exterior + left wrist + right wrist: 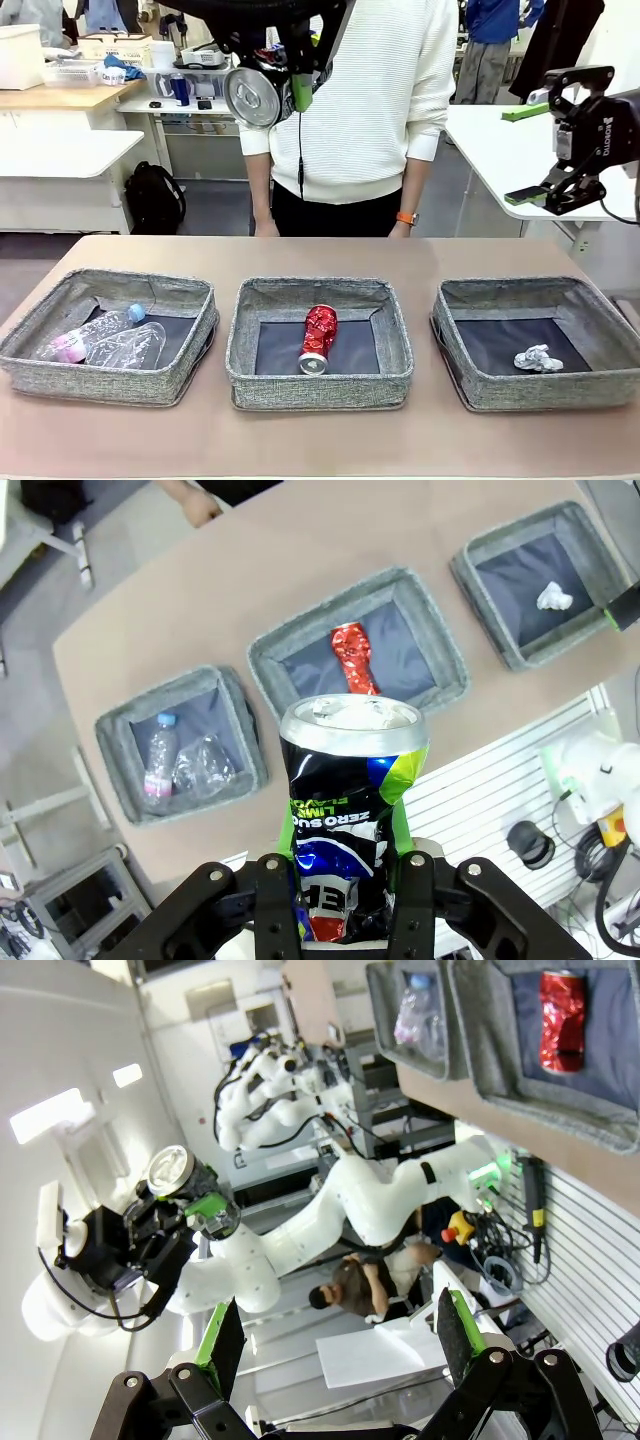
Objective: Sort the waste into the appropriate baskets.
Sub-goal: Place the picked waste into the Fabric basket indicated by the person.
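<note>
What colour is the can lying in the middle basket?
Red can, in the middle basket; clearest in the front view.

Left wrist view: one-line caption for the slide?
Left gripper holds a crushed black can high above three baskets, roughly over the middle basket containing a crushed red can.

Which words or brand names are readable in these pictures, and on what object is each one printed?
"ZERO SUGAR" and "LIME": on the crushed black can held by the left gripper, printed upside down in that view.
"ROBOTIQ": on the right gripper, sideways.
Print on the crushed red can: too small to read.
</note>
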You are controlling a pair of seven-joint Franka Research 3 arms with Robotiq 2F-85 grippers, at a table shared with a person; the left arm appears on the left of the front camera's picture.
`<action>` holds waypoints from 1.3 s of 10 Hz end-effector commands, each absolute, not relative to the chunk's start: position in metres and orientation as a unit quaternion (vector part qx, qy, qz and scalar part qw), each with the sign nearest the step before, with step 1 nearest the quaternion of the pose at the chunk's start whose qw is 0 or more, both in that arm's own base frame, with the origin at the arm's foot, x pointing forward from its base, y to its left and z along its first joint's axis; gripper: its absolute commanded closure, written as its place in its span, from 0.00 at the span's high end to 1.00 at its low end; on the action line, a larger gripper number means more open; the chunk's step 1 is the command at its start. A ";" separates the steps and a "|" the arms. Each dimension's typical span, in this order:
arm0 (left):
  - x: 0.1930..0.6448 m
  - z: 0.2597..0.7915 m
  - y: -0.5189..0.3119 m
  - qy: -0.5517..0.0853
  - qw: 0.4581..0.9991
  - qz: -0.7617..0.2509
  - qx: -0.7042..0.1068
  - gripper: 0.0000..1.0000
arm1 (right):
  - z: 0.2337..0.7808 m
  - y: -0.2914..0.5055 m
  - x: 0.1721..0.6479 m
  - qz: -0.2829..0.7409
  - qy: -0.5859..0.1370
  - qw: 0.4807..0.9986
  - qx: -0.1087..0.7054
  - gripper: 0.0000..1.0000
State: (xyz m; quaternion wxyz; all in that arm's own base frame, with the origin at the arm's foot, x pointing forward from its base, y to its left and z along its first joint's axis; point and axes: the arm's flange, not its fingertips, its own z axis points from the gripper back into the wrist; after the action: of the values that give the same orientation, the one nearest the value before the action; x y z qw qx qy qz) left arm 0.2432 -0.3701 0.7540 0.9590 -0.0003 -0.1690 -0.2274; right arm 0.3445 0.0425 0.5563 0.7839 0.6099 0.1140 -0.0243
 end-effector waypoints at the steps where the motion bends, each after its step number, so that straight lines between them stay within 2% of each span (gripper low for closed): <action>1: 0.242 0.755 -0.364 -0.173 0.959 -0.225 0.005 0.37 | 0.558 0.043 0.345 -0.016 0.110 0.778 0.618 1.00; 13: 0.242 0.755 -0.364 -0.173 0.959 -0.225 0.005 0.37 | 0.558 0.043 0.345 -0.016 0.110 0.778 0.618 1.00</action>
State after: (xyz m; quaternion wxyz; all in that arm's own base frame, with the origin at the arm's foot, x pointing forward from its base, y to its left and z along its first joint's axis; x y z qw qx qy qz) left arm 0.2432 -0.3701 0.7540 0.9590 -0.0003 -0.1690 -0.2274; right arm 0.3445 0.0425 0.5563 0.7839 0.6099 0.1140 -0.0242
